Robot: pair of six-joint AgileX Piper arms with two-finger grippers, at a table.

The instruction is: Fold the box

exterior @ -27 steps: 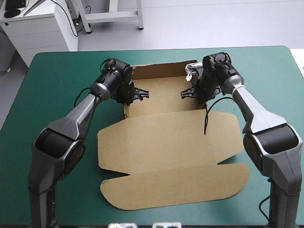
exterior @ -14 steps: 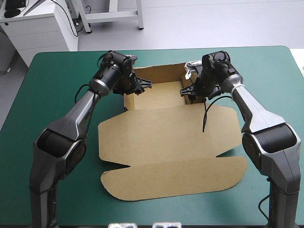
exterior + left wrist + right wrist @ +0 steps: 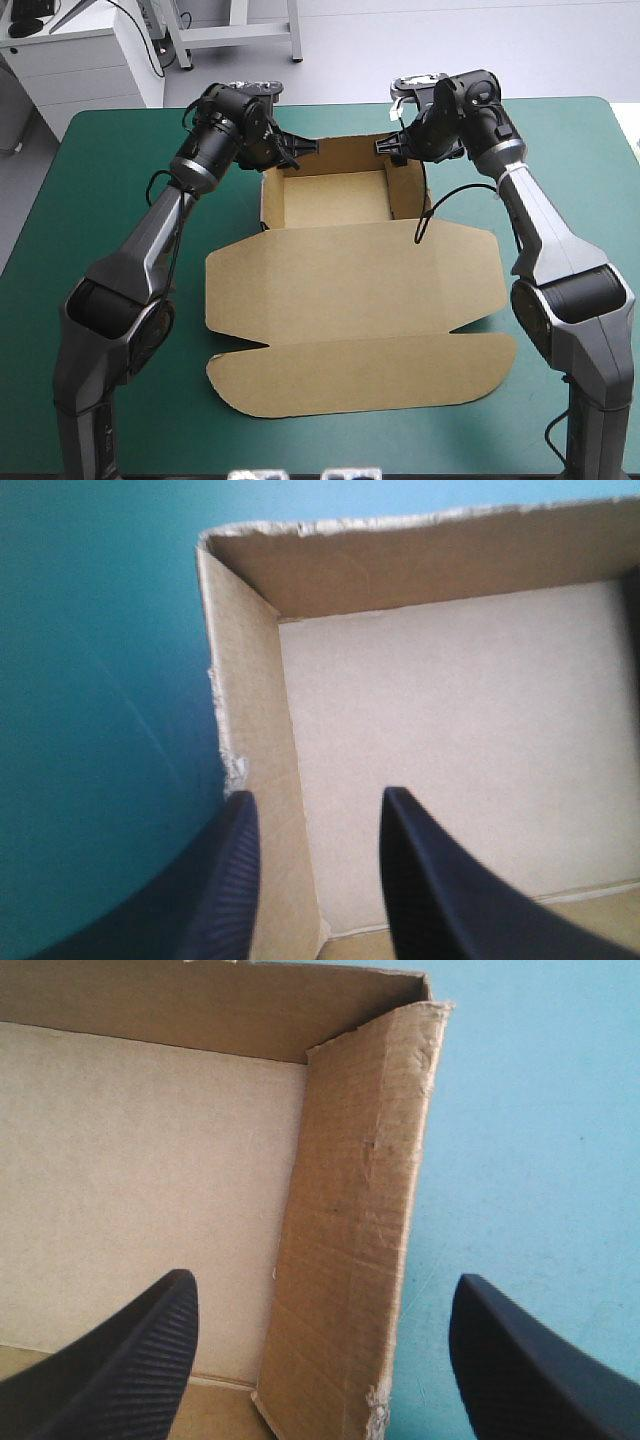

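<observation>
The box [image 3: 335, 195] sits upper centre in the high view as an open tray, its lid [image 3: 350, 285] flat toward the bottom. Raising the 2 side walls looks about done, though their tucks are hard to judge. The left gripper [image 3: 300, 148] straddles the left wall [image 3: 255, 730], moderately parted. The right gripper [image 3: 385, 147] gapes wide over the right wall [image 3: 350, 1210]. Next likely comes lifting clear: bare teal-green cover [image 3: 120, 200] lies at both sides.
</observation>
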